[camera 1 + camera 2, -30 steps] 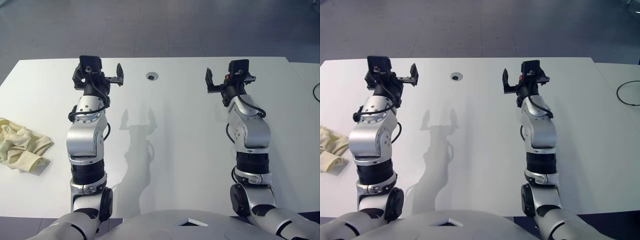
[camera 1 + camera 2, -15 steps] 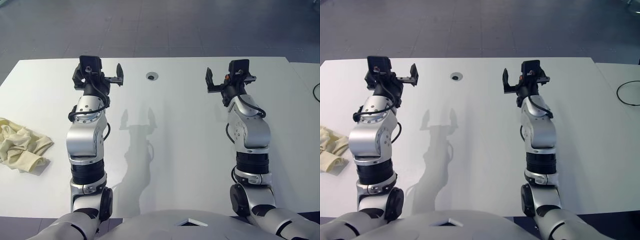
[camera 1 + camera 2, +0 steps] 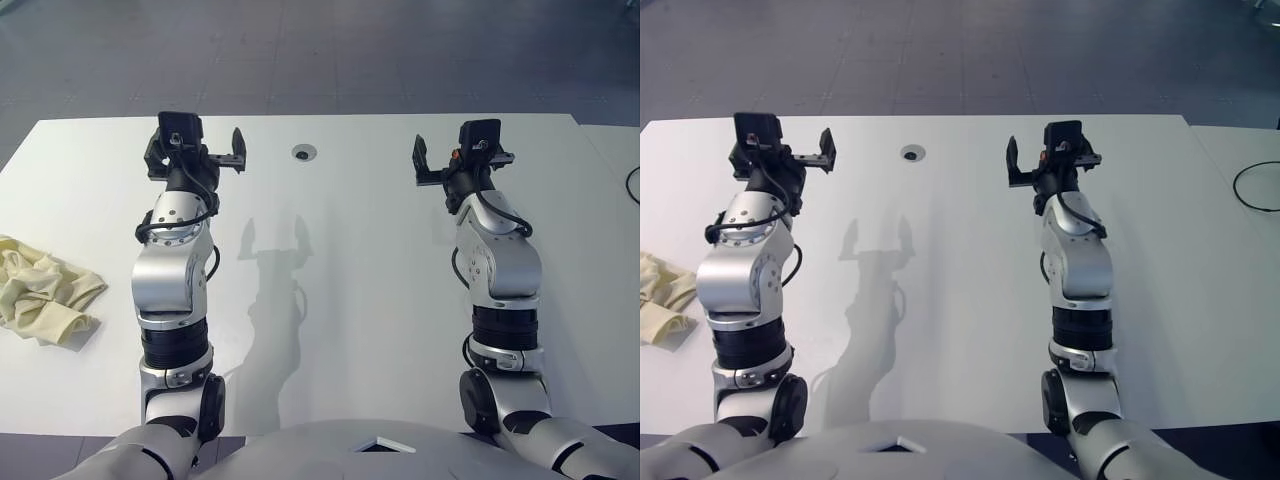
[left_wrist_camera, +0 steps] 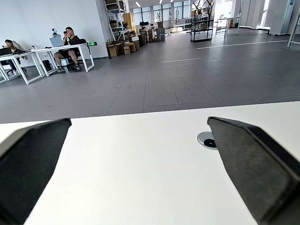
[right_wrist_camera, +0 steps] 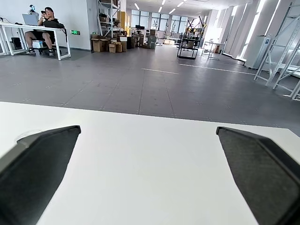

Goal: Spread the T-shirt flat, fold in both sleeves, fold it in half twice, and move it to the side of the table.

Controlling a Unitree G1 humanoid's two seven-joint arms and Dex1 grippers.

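Note:
The T-shirt [image 3: 45, 295] is pale yellow and lies crumpled in a heap at the table's left edge, partly cut off by the picture's border. My left gripper [image 3: 198, 158] is held up over the far left part of the white table [image 3: 340, 260], well beyond the shirt, open with nothing between its fingers [image 4: 255, 159]. Over the far right part, my right gripper [image 3: 460, 165] is also open and empty, its dark fingers [image 5: 262, 159] spread wide. Neither gripper touches the shirt.
A round cable hole [image 3: 304, 152] sits in the table near its far edge, between the two grippers. A black cable [image 3: 1255, 185] lies on a neighbouring surface at the right. Bare white tabletop stretches between the arms.

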